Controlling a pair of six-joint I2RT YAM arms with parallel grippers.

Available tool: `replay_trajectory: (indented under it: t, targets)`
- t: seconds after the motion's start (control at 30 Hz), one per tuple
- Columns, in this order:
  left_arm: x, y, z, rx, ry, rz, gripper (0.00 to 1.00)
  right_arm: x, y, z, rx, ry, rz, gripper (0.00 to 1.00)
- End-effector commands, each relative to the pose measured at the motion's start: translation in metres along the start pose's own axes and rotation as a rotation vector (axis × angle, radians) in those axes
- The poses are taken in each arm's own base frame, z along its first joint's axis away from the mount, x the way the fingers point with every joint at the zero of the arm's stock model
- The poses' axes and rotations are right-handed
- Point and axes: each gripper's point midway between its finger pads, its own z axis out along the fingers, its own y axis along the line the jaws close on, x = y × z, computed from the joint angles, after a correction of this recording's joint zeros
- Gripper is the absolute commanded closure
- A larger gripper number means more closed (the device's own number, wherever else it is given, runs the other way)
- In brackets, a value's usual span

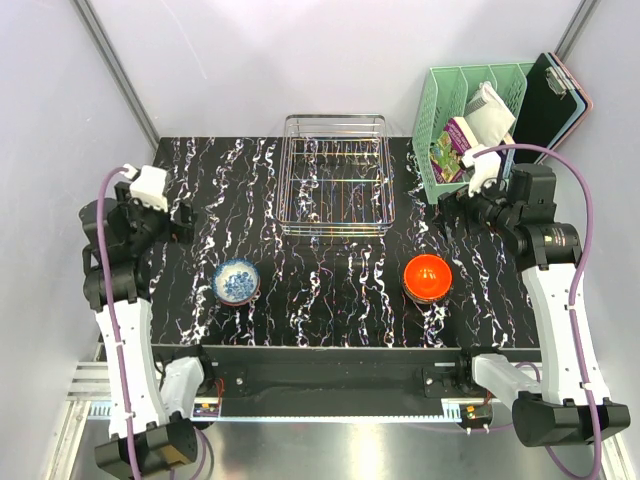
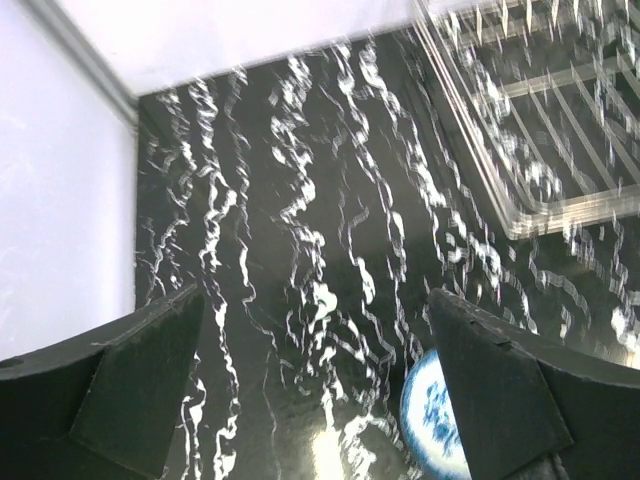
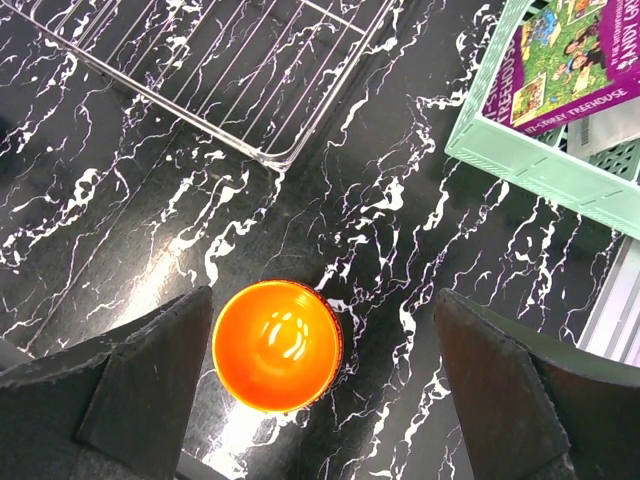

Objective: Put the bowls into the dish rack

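A blue-and-white patterned bowl [image 1: 238,281] sits on the black marbled table at front left; its rim also shows in the left wrist view [image 2: 432,415], partly behind my right finger. A glossy orange-red bowl [image 1: 427,277] sits at front right, upright, also in the right wrist view [image 3: 276,345]. The silvery wire dish rack [image 1: 335,176] stands at the back middle and holds no bowls. My left gripper [image 1: 183,222] is open and empty, high to the left of the blue bowl. My right gripper [image 1: 450,200] is open and empty above the orange bowl. No other bowls are in view.
A mint-green slotted organiser [image 1: 470,125] with a purple booklet and a white packet stands at the back right, beside a dark clipboard [image 1: 545,100]. White walls close the table on the left and at the back.
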Motion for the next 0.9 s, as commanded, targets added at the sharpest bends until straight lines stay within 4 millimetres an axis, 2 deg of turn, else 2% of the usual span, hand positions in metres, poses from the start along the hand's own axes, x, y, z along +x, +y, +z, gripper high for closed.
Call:
replay_trajectory:
  t: [0.0, 0.07, 0.1, 0.17, 0.2, 0.3, 0.57, 0.63, 0.73, 0.77, 0.87]
  targets:
    - [0.062, -0.014, 0.027, 0.159, 0.180, 0.085, 0.01, -0.008, 0.005, -0.003, -0.036, -0.022, -0.010, 0.00]
    - [0.096, -0.015, 0.036, 0.203, 0.289, 0.117, 0.01, -0.004, 0.007, 0.002, -0.052, -0.007, 0.001, 0.00]
    - [0.125, -0.020, 0.045, 0.246, 0.374, 0.096, 0.01, -0.002, 0.009, 0.004, -0.066, -0.003, 0.006, 0.00]
    - [0.155, -0.024, 0.049, 0.294, 0.454, 0.109, 0.01, 0.002, 0.010, 0.008, -0.078, 0.009, 0.015, 0.00]
    - [0.176, -0.029, 0.052, 0.329, 0.510, 0.090, 0.01, 0.005, 0.011, 0.010, -0.085, 0.016, 0.019, 0.00]
    - [0.201, -0.032, 0.057, 0.373, 0.572, 0.089, 0.01, 0.010, 0.011, 0.014, -0.091, 0.028, 0.018, 0.00]
    - [0.225, -0.046, 0.065, 0.423, 0.637, 0.085, 0.01, 0.014, 0.009, 0.019, -0.093, 0.044, 0.020, 0.00]
    - [0.226, -0.047, 0.069, 0.425, 0.634, 0.089, 0.01, 0.014, 0.011, 0.020, -0.102, 0.043, 0.028, 0.00]
    - [0.231, -0.052, 0.070, 0.436, 0.648, 0.075, 0.19, 0.015, 0.012, 0.021, -0.108, 0.042, 0.031, 0.00]
    - [0.234, -0.055, 0.070, 0.445, 0.658, 0.074, 0.32, 0.016, 0.012, 0.022, -0.109, 0.045, 0.030, 0.00]
    - [0.235, -0.057, 0.072, 0.444, 0.667, 0.080, 0.51, 0.015, 0.010, 0.021, -0.101, 0.045, 0.029, 0.00]
